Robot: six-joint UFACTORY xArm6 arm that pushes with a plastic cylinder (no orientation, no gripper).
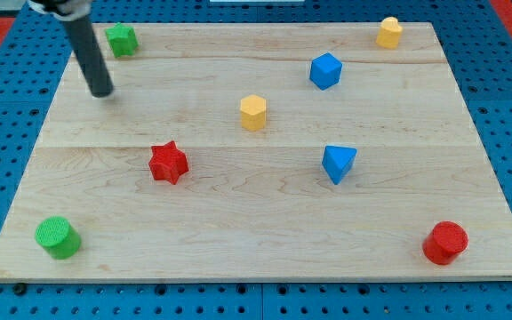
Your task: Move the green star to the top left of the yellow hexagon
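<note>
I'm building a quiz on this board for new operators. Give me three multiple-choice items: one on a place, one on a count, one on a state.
1. Where is the green star? A top left corner; B bottom right; C centre.
2. How many blue blocks? A one; B two; C three.
3. My tip is: A touching the star; B apart from it, lower left; C on the yellow hexagon.

A: it sits by the board's top left corner.
B: a blue cube and a blue triangular block.
B: bare wood shows between them.

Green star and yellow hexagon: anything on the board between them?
Nothing. In the camera view, bare wood runs from the green star to the yellow hexagon. My tip sits just below-left of the star, off that line.
</note>
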